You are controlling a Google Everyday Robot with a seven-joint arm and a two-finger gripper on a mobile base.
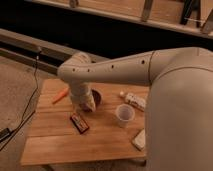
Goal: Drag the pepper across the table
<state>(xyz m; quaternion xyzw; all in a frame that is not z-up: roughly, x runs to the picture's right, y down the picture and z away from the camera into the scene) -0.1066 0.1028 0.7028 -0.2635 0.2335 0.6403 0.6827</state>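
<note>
We judge this the approach: our gripper [88,104] sits at the bowl [96,96], its grip we cannot tell; the pepper [61,95] lies left of the bowl on the table [60,142], so next we must reach it

Lab: tool [87,104] at plank table [100,141], loose cable [31,98]
</note>
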